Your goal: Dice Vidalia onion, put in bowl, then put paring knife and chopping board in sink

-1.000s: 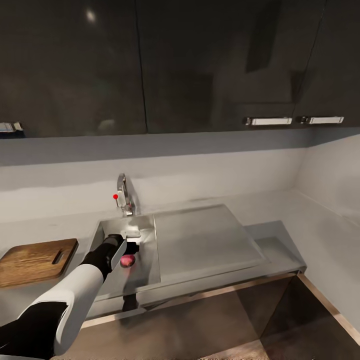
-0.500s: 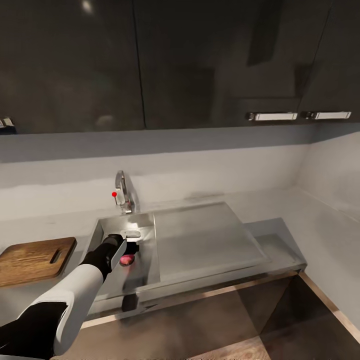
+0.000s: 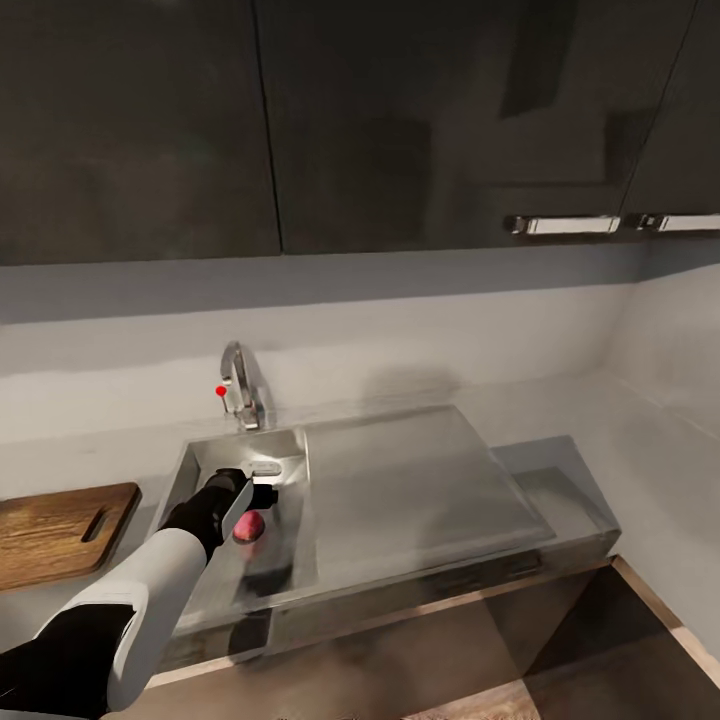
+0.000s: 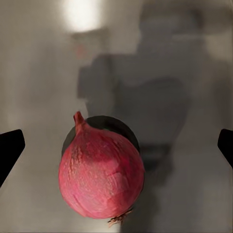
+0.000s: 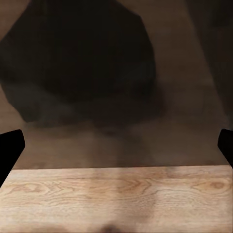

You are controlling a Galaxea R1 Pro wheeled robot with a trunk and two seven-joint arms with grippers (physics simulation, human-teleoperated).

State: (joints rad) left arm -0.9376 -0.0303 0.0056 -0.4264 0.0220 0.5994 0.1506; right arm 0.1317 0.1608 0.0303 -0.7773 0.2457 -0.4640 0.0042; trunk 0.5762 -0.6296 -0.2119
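Note:
A reddish-pink Vidalia onion point(image 3: 249, 525) point(image 4: 101, 172) lies on the floor of the steel sink point(image 3: 215, 455), over the dark round drain. My left gripper point(image 3: 256, 497) point(image 4: 116, 148) hangs open just above the onion, its black fingertips point(image 4: 9, 150) spread wide on both sides without touching it. The dark brown chopping board point(image 3: 55, 530) with its slot handle rests on the grey countertop point(image 3: 620, 430) left of the sink. My right gripper point(image 5: 116, 150) is open over light wood floor, with nothing between its fingers.
A chrome faucet point(image 3: 240, 385) with a red knob stands behind the basin. The flat steel drainboard point(image 3: 410, 480) stretches right of the basin. Dark wall cabinets point(image 3: 400, 120) with steel bar handles hang overhead, and a pale grey backsplash runs behind.
The head camera has shifted, sliding the scene slightly left and tilting it. My left gripper stays open over the onion, with little change relative to it.

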